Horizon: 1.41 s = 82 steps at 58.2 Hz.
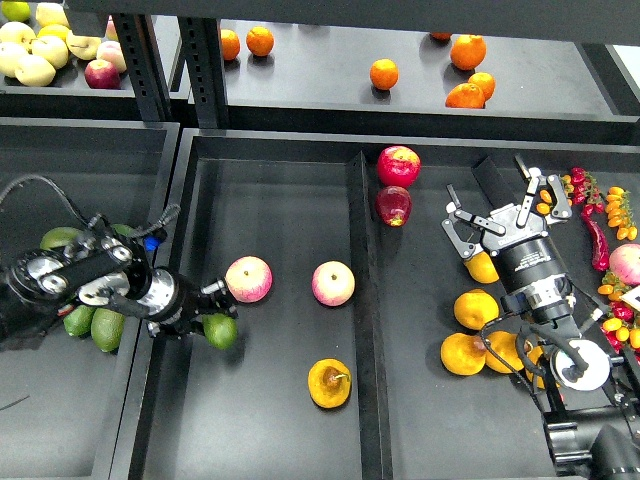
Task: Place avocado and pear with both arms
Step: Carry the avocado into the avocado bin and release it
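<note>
Now the avocado (221,331) is held in the left jaws (212,322), unplaced; the pear (329,383), at five o'clock, lies ungrasped; right jaws (503,210) spread empty.

Shop-like fruit shelves (330,100) and bins (280,200)

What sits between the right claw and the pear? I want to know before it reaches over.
The raised divider wall between the two tray compartments runs between them: the pear lies left of it, the open right claw hovers right of it. No fruit lies on a direct line.
</note>
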Motion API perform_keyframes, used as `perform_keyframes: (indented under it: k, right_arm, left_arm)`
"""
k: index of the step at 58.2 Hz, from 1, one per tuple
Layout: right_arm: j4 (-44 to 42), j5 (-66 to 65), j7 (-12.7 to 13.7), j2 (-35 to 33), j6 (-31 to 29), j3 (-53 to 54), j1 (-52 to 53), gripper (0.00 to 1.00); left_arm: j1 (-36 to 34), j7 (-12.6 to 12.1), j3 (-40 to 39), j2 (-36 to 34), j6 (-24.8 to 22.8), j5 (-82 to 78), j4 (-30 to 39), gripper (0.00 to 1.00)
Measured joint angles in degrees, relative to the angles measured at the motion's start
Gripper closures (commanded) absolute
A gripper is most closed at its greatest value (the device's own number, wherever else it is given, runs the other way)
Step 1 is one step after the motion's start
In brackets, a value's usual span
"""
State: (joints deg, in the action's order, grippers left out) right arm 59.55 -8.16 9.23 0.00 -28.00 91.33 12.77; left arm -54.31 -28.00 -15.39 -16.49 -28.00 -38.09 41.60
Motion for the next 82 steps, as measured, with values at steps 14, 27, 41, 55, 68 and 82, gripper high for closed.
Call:
perform_keyframes:
  k: [14,27,41,55,68,82]
  right_arm:
    - [-0.22,0.08,0.0,0.0,0.0,-0.37,-0.03,0.0]
    - [-0.29,0.08,0.0,0.0,0.0,-0.69,0.0,0.0]
    - [-0.23,0.08,0.0,0.0,0.0,-0.75,0.05,0.0]
    - [-0.05,0.08,0.0,0.0,0.0,-0.71,0.15,0.0]
    - [0.15,0.15,0.0,0.0,0.0,-0.53,0.07,0.0]
    - [0.22,0.16,0.0,0.0,0.0,-0.45,0.06,0.0]
  left_arm:
    - [-3.66,0.0,-0.14,-11.44,0.03,3.87,1.18,0.45]
    - [0.96,0.01,-0.43,-20.74,0.02,4.02,5.09,0.44]
    - [8.53,0.01,-4.78,-22.5,0.01,3.29,4.15,0.44]
    - [10.46,0.01,-5.78,-20.1,0.02,3.05,1.16,0.42]
    - [12.19,0.0,-6.25,-17.09,0.01,1.69,-0.64,0.38]
    - [12.95,0.0,-6.33,-16.41,0.0,1.45,-1.5,0.29]
